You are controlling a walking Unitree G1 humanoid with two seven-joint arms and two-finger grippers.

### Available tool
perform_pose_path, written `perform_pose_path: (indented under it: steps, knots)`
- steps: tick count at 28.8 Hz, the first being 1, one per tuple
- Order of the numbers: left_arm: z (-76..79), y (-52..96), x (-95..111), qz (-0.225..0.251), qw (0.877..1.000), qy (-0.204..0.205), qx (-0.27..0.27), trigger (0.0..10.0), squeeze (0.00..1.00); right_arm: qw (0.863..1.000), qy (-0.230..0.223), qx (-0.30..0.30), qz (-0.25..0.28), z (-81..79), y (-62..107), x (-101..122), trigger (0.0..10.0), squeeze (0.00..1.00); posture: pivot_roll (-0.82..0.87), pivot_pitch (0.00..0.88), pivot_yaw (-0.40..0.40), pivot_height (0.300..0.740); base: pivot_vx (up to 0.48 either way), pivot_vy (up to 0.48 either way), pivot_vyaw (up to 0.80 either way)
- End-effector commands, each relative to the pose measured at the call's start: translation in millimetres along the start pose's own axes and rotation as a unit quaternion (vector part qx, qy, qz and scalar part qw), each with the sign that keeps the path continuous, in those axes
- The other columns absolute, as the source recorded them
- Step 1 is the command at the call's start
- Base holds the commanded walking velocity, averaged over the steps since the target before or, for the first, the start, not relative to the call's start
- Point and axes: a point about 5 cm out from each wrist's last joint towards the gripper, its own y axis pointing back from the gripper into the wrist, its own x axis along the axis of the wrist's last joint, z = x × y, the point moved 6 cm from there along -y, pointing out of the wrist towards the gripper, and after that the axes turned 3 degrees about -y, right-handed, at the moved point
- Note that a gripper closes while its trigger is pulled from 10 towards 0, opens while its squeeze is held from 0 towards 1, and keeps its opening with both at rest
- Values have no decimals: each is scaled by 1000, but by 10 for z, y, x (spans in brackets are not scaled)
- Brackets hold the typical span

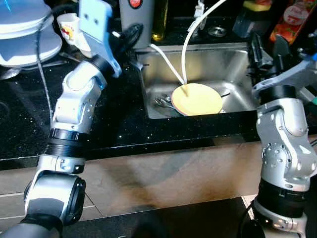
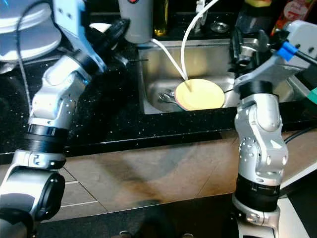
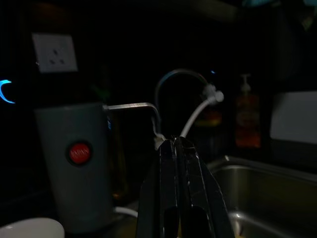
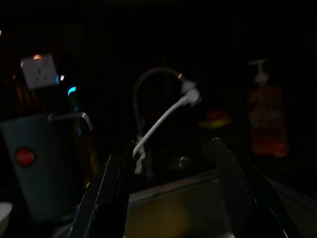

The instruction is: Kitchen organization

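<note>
Hovering at frame centre-right, the right gripper [image 1: 265,47], fingers spread and empty, is held raised at the right side of the sink, pointing away from the yellow plate [image 1: 197,98]; the left gripper [image 3: 177,148] is pressed together, holding nothing.

One yellow plate [image 1: 197,98] in one sink [image 1: 233,62], two white hoses [image 1: 190,34], one cup [image 1: 69,27].

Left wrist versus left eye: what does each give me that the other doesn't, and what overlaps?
Left wrist: a wall socket, the faucet arch, a soap bottle, and a close look at the left hand, fingers pressed shut.
Left eye: the yellow plate lying in the sink with cutlery at its edge, the black counter, and the right hand raised beside the sink.
Both: the grey canister with its red button, the white hose, and the sink.
</note>
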Motion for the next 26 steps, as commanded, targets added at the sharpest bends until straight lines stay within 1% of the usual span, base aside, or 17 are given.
perform_pose_path:
  steps: [1,2,3,4,5,9,12,14,16,19,21,26]
  knots:
    - [-17,16,42,13,1000,0,11,10000,0,1000,7,-8,12,39,-15,32,10000,0,-24,0,35,740,0,0,0]
    - [-44,18,52,16,1000,-10,19,10000,0,1000,11,-8,16,42,-15,44,10000,0,-27,0,38,740,0,0,0]
    - [-70,36,68,19,999,-34,28,10000,0,1000,14,-8,20,45,-6,57,10000,0,-28,0,40,740,0,0,0]
    - [-85,47,70,19,998,-50,34,10000,0,1000,17,-8,23,43,-1,60,10000,0,-25,0,42,740,0,0,0]
    - [-94,55,72,18,997,-59,39,10000,0,1000,18,-8,24,44,8,59,10000,0,-25,0,42,740,0,0,0]
    - [-45,91,95,12,997,-69,38,10000,0,999,18,-9,27,35,22,26,10000,0,-27,0,44,740,0,0,0]
    - [-27,98,96,10,997,-68,38,10000,0,999,20,-7,29,26,22,13,10000,0,-28,0,44,740,0,0,0]
    - [18,101,96,11,998,-56,41,10000,0,999,23,-2,31,13,16,-1,10000,0,-26,0,40,740,0,0,0]
    - [29,101,95,12,998,-53,41,10000,0,999,23,-1,31,10,15,-2,10000,0,-26,0,40,740,0,0,0]
    - [112,115,50,9,998,-63,28,10000,0,999,23,0,33,11,6,-15,10000,0,-21,0,38,740,0,0,0]
    - [109,129,0,-1,998,-56,33,10000,0,999,23,0,32,11,4,-34,10000,0,-20,0,36,740,0,0,0]
    - [105,137,-13,-5,998,-56,39,10000,0,999,23,0,31,19,-1,-51,10000,0,-18,0,32,740,0,0,0]
